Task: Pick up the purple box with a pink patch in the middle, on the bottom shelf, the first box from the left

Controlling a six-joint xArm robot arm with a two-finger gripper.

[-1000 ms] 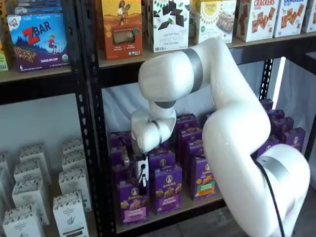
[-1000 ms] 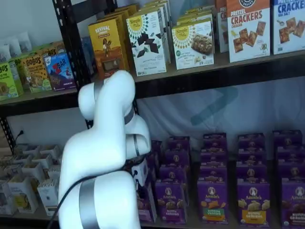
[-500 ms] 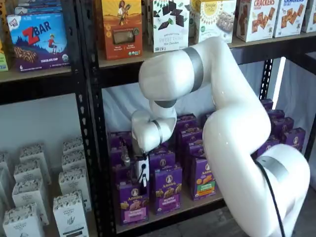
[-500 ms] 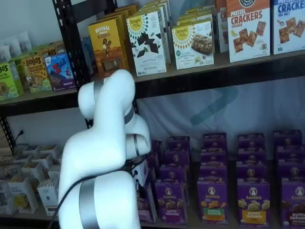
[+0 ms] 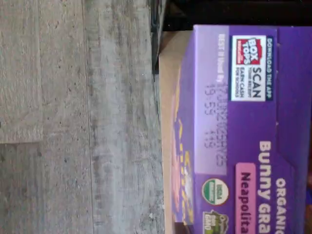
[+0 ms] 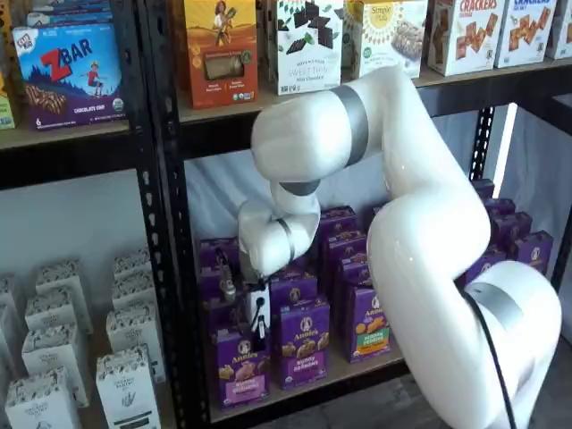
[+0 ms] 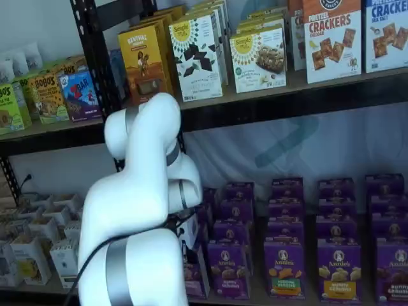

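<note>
the bottom shelf [image 6: 357, 365] is a tan board in a black rack, and at its left end the purple box [image 6: 239, 366] stands upright in the front row, its pink patch [image 6: 243, 389] across the lower front. the gripper [image 6: 258, 332] hangs straight down onto the top of this box from the white arm [image 6: 420, 223], its black fingers closed narrow on the box's upper edge. just right of it stands a purple box with a brown label [image 6: 302, 342], then one with a green label [image 6: 367, 323]. in the wrist view the purple box [image 5: 243, 131] fills the frame close up, showing its top panel with a date stamp, with grey plank floor [image 5: 78, 117] beside the shelf edge.
</note>
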